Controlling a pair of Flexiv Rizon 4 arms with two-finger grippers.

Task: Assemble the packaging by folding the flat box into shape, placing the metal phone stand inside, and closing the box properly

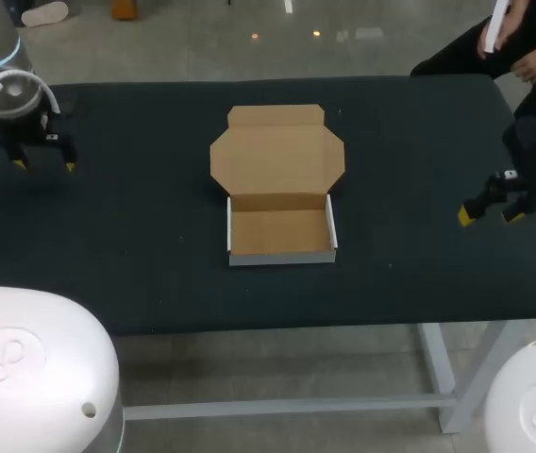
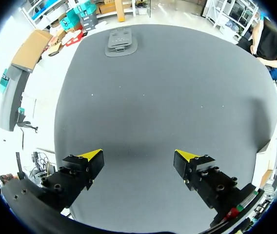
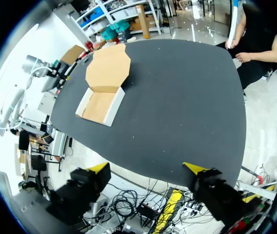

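The cardboard box (image 1: pixel 280 231) stands in the middle of the table as a shallow tray with white outer walls. Its brown lid (image 1: pixel 277 156) lies flat and open behind it. The right wrist view shows the same box (image 3: pixel 101 106) far ahead of my right gripper (image 3: pixel 148 170), which is open and empty. In the head view my right gripper (image 1: pixel 490 215) hangs near the table's right edge. My left gripper (image 1: pixel 43 166) is at the back left, open over bare cloth (image 2: pixel 138 163). A dark grey flat piece, apparently the folded phone stand (image 2: pixel 120 41), lies well ahead of it near the table's edge.
The table (image 1: pixel 136 245) is covered with dark cloth. A person sits past the back right corner and does not reach over the table.
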